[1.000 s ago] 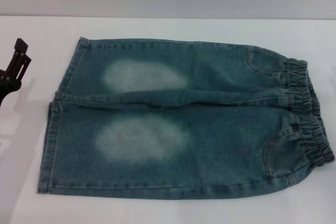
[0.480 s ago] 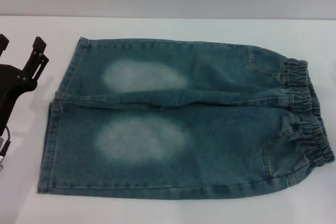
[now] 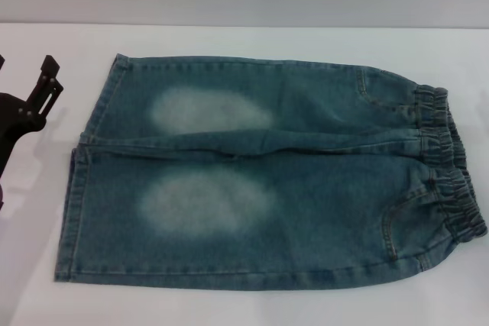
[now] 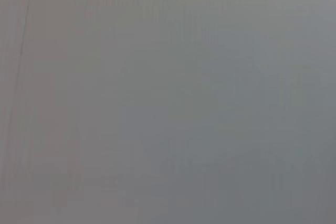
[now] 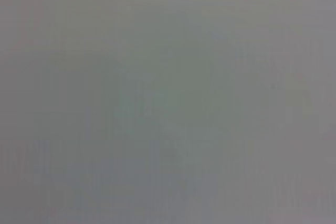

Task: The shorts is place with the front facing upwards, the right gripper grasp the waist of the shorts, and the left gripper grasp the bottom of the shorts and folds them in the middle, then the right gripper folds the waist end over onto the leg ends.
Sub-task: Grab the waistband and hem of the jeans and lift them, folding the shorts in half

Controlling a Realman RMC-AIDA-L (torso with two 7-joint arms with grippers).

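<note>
The denim shorts (image 3: 260,173) lie flat and front up on the white table (image 3: 244,40). The elastic waist (image 3: 451,166) is toward my right, and the two leg hems (image 3: 76,181) are toward my left. No fold has been made, so by my reading the step in hand is the approach before the first grasp.

My left gripper (image 3: 23,82) hovers over bare table beside the upper leg hem, apart from the cloth. Its two fingers are spread and hold nothing. My right gripper is not visible in the head view. Both wrist views show only a blank grey field.

Next move, as I judge it: bring the left gripper in over the hem edge and descend until the spread fingers straddle the stitched border. The right gripper must reach the waistband before either closes.
</note>
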